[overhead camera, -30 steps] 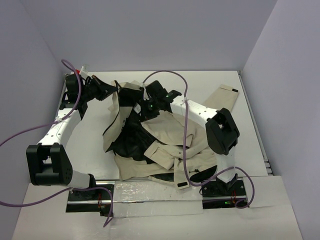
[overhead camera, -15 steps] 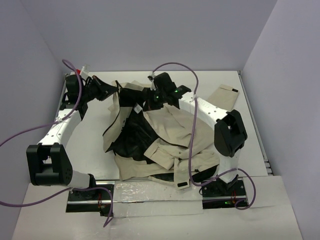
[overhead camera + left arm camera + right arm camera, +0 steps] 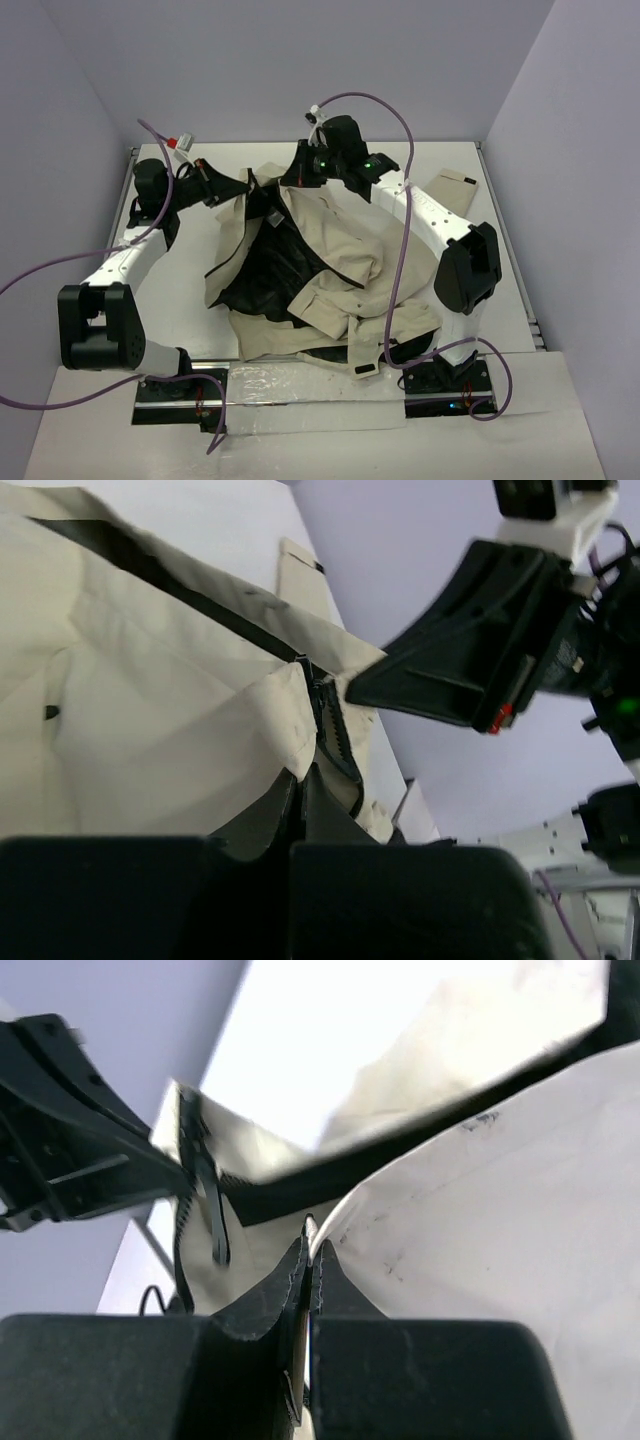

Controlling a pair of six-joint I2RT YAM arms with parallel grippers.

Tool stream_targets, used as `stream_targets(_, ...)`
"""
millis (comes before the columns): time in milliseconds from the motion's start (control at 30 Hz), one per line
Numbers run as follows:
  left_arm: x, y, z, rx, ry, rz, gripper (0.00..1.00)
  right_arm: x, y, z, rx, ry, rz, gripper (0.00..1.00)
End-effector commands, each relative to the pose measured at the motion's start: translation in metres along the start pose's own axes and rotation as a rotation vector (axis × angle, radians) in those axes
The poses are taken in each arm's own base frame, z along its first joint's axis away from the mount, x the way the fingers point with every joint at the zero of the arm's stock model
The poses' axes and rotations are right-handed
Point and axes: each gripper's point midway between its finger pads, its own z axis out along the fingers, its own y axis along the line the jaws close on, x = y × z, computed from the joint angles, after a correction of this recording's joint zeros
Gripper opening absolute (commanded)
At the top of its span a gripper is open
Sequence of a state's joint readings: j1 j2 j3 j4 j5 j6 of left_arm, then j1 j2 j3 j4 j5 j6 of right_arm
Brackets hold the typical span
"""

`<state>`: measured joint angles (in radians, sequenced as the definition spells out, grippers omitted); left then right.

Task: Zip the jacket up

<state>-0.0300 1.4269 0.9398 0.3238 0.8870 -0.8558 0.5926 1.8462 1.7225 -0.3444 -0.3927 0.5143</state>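
Jacket (image 3: pixel 330 260) lies heaped mid-table. Left gripper (image 3: pixel 244 184) is clenched on its toothed zipper edge (image 3: pixel 335 735). Right gripper (image 3: pixel 294 180) pinches the opposite front edge (far side), just to the right; I'd bring it leftward.

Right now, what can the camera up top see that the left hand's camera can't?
Only the top camera shows the whole jacket crumpled on the table, with its black lining and one sleeve lying off to the right. Only the left wrist camera shows the zipper teeth up close, right beside the edge pinched in the left gripper. Both show beige jacket fabric and the right gripper close to the left one.
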Motion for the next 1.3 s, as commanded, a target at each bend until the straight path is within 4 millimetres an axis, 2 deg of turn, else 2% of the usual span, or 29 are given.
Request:
stream_targets(0, 0.004, -0.042, -0.005, 0.208, 0.058, 0.16, 0.0, -0.032, 0.04, -0.017, -0.141, -0.091, -0.113, 0.0)
stream_targets(267, 0.014, -0.06, -0.007, 0.324, 0.162, 0.195, 0.0, -0.034, 0.045, -0.028, -0.165, -0.102, -0.13, 0.0)
stream_targets(333, 0.017, -0.063, -0.01, 0.344, 0.186, 0.208, 0.0, -0.033, 0.053, -0.033, -0.205, -0.115, -0.144, 0.0)
stream_targets(500, 0.02, -0.064, -0.011, 0.36, 0.226, 0.192, 0.0, -0.035, 0.059, -0.042, -0.251, -0.163, -0.147, 0.0)
stream_targets(700, 0.023, -0.065, -0.013, 0.368, 0.234, 0.19, 0.0, -0.027, 0.069, -0.05, -0.337, -0.162, -0.15, 0.0)
stream_targets(933, 0.024, -0.062, -0.011, 0.366, 0.235, 0.18, 0.0, -0.033, 0.067, -0.065, -0.319, -0.219, -0.143, 0.0)
stream_targets(1100, 0.023, -0.063, -0.011, 0.366, 0.231, 0.183, 0.0, -0.04, 0.058, -0.072, -0.277, -0.271, -0.122, 0.0)
stream_targets(1267, 0.024, -0.066, -0.013, 0.369, 0.23, 0.19, 0.0, -0.041, 0.06, -0.068, -0.296, -0.25, -0.13, 0.0)
